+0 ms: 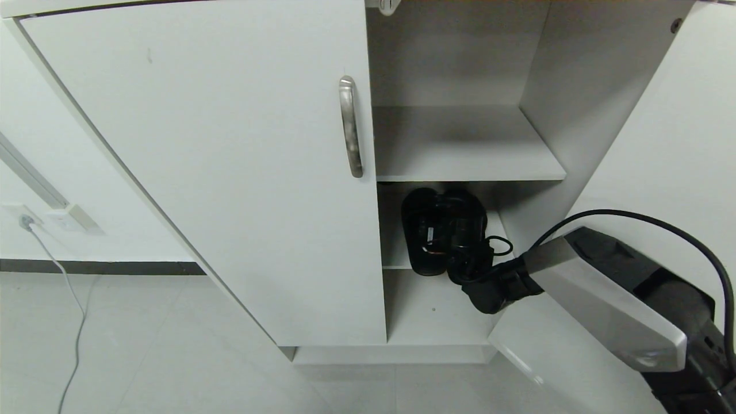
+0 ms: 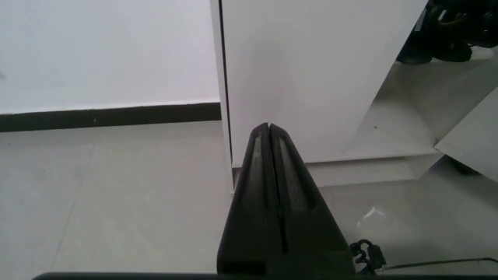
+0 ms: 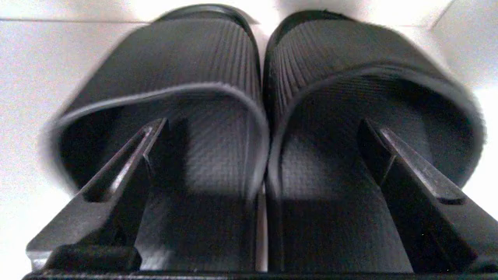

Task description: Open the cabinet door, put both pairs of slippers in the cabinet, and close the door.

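Right gripper (image 3: 264,128) spread inside slippers (image 3: 187,70); cabinet door (image 1: 678,144) open.

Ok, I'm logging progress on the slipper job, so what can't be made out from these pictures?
Head view: the closed left door hides that half of the cabinet, so its contents cannot be told.
Head view: the tips of the right claw are hidden behind its own wrist and the black slippers.
Right wrist view: the slippers' heels are cut off by the picture's edge.
Left wrist view: the slippers are partly cut off at the corner.
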Motion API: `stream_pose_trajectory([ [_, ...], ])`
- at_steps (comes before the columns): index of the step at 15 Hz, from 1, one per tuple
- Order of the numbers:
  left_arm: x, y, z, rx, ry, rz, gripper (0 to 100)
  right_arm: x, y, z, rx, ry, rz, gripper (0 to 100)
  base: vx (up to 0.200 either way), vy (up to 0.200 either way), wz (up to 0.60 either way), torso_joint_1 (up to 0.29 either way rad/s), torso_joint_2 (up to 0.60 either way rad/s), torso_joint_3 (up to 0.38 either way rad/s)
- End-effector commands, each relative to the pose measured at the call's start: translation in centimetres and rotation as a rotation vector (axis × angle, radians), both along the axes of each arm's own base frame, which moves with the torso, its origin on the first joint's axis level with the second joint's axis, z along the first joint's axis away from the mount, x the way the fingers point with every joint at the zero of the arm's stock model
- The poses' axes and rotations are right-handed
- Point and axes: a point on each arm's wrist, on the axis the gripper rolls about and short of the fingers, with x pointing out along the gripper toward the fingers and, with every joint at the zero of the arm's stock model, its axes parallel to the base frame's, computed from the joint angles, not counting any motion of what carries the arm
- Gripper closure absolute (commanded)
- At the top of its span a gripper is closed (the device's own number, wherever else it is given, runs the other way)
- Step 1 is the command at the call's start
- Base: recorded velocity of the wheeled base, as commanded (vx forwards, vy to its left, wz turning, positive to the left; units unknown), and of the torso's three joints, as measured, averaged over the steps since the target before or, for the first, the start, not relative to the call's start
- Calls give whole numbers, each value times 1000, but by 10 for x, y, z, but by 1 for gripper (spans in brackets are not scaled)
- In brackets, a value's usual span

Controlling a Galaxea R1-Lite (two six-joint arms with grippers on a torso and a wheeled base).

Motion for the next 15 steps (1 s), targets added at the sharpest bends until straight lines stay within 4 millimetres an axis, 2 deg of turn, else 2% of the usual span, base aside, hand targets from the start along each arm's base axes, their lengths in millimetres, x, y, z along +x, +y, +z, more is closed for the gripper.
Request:
stream_pose_trajectory([
  [1, 0, 0, 0, 0, 1, 0, 100, -36, -1, 34, 20, -31, 33, 0, 0, 0, 0, 0, 0, 0],
  [4, 0, 0, 0, 0, 1, 0, 100, -81, -2, 39, 15, -22, 76, 0, 0, 0, 0, 0, 0, 0],
  [9, 0, 0, 0, -1, 1, -2, 100, -169, -13, 29, -22, 25, 178, 0, 0, 0, 0, 0, 0, 0],
  [11, 0, 0, 0, 2, 1, -2, 100, -181, -15, 33, -23, 25, 198, 0, 0, 0, 0, 0, 0, 0],
  [15, 0, 0, 0, 0, 1, -2, 100, -182, -12, 31, -27, 28, 205, 0, -200, 0, 0, 6, 6, -2],
])
